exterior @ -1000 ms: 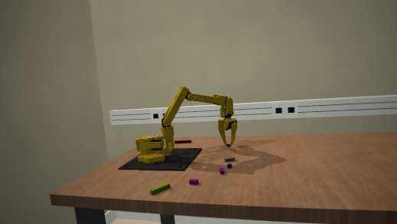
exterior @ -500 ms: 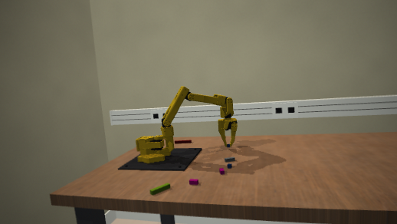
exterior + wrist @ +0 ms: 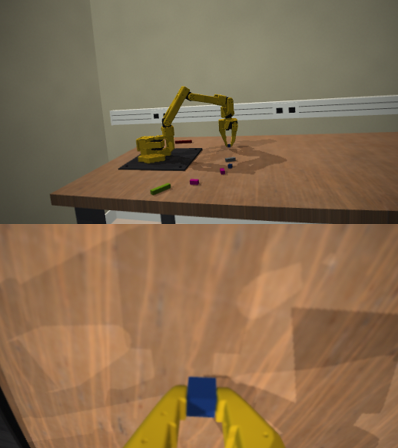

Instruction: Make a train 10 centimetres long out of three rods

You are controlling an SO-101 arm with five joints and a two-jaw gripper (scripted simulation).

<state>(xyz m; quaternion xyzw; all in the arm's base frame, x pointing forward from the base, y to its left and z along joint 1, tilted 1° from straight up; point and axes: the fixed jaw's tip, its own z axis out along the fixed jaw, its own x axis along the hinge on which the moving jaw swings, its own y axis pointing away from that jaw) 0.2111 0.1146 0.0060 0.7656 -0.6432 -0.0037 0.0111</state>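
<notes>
Wooden tabletop [image 3: 326,184] fills the lower frame beneath a beige wall. From lower left rightwards lie a lime rod [image 3: 160,189], a magenta rod [image 3: 194,181], a second magenta rod [image 3: 222,170], then a grey rod [image 3: 230,159] just above a blue rod [image 3: 230,166]; a red rod [image 3: 184,141] sits behind the arm. At centre, the pincer [image 3: 229,145] is clenched on another blue cube [image 3: 202,396], near the surface. No train looks assembled yet; all three placements seem to remain. No legible writing shows.
</notes>
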